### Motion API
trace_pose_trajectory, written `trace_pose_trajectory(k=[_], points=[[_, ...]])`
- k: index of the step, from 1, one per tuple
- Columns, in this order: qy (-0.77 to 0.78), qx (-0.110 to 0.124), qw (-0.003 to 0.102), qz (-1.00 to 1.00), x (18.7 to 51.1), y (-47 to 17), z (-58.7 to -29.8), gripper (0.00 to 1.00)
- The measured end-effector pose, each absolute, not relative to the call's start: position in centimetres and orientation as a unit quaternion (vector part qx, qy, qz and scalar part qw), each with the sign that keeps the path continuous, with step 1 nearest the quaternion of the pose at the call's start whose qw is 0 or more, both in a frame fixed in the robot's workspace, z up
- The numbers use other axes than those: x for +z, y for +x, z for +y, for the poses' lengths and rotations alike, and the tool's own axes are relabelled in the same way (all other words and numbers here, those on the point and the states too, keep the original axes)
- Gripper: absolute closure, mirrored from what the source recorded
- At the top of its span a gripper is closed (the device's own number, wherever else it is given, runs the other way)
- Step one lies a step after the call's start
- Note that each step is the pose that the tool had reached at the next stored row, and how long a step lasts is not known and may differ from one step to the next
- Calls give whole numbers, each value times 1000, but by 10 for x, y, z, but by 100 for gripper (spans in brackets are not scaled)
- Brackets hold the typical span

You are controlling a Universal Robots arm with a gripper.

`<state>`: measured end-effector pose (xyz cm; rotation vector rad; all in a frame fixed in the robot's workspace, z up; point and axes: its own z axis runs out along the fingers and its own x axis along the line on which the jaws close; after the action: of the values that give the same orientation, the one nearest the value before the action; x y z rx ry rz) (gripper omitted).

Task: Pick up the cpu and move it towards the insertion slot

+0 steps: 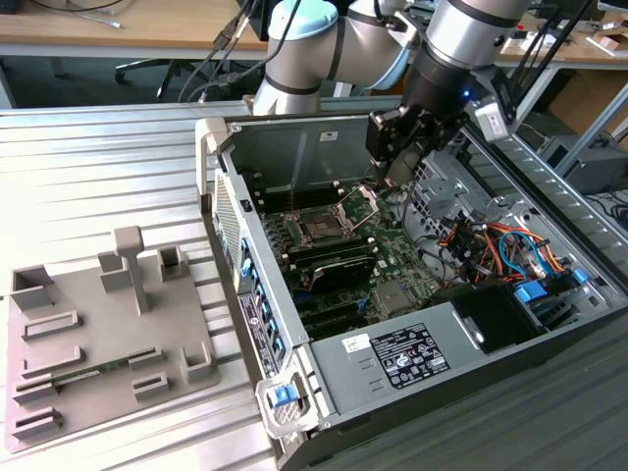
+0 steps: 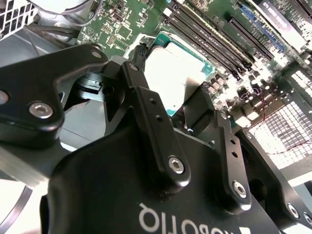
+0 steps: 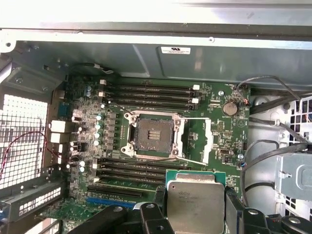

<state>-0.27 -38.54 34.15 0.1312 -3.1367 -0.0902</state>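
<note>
— Fingers (image 3: 229, 207) of the gripper (image 3: 195, 214) clamp the cpu (image 3: 195, 202) by its edges, holding it above the green board inside the open computer case (image 1: 324, 147); the insertion slot (image 3: 152, 135) lies near, load plate (image 3: 200, 141) swung open.

— Risks?

— I'd say the thin edge grip could slip and drop the chip onto the memory slots (image 3: 146, 92). A tilted or rotated chip might also damage the bare socket contacts.
</note>
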Motion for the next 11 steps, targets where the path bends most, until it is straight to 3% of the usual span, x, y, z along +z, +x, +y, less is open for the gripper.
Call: trace_pose_trajectory(k=[11], points=[[42, -29, 0, -999, 340, -1, -377, 45]])
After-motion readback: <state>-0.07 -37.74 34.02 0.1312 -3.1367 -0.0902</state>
